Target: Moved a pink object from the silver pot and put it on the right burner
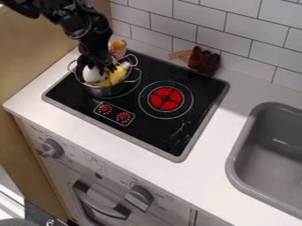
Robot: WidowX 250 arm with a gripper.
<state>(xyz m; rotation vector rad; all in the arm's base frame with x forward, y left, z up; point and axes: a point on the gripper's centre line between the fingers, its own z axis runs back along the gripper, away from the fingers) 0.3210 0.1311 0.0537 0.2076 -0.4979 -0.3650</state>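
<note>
Over the silver pot point(105, 90) on the left burner hangs the black gripper point(105, 69), its lower end down at the pot's opening. Inside the pot lie a white object point(93, 74) and yellow items point(116, 76). A pinkish object point(117, 47) shows at the pot's back rim, just right of the gripper and partly hidden behind it. The right burner point(166, 99) is a red disc with a black cross, with nothing on it. I cannot tell whether the gripper touches anything in the pot.
The black stove top point(177, 128) has two red knobs at its front. Behind the right burner, a dark brown object point(207, 64) with an orange part stands near the tiled wall. A grey sink point(237, 154) lies at the right.
</note>
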